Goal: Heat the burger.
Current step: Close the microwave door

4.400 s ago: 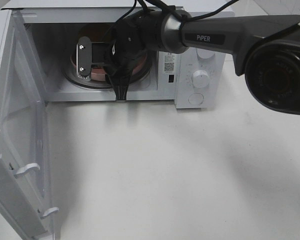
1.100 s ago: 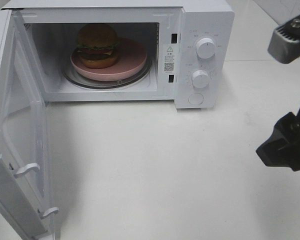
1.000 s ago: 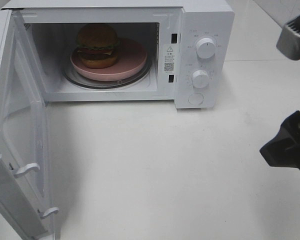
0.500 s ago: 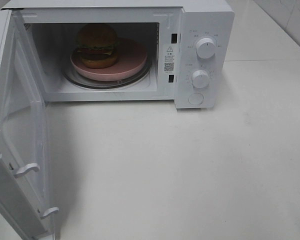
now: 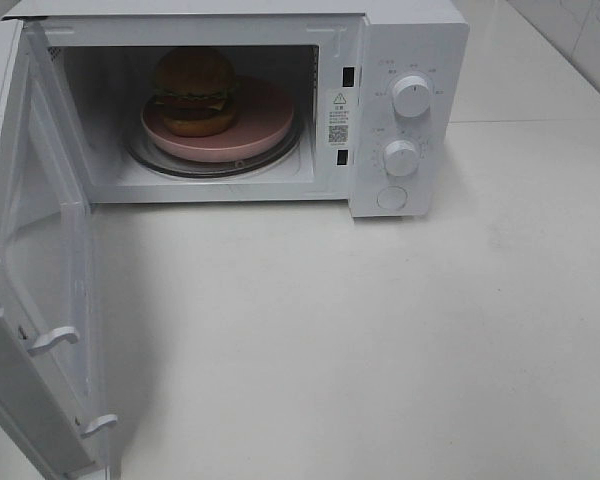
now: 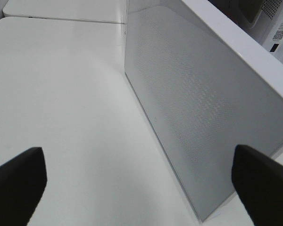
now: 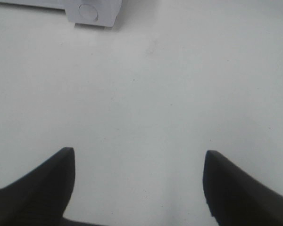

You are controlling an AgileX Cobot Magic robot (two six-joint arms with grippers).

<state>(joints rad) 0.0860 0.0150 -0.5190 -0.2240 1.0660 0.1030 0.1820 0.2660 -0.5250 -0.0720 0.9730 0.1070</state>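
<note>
The left jaws, seen only in the left wrist view, stand spread wide with nothing between them, above the white surface (image 5: 380, 350) just beside the outer face of the microwave door (image 5: 40, 250). That door hangs fully open at the left of the microwave (image 5: 410, 40). Inside the cavity the burger (image 5: 193, 90) sits upright on the left part of a pink plate (image 5: 255, 125), which rests on the glass turntable (image 5: 170, 165). On the panel to the right are two white knobs, upper (image 5: 412, 95) and lower (image 5: 401, 157), with a round button (image 5: 391, 197) below them. The right jaws, seen only in the right wrist view, are spread apart and hold nothing, over bare surface near the button corner
</note>
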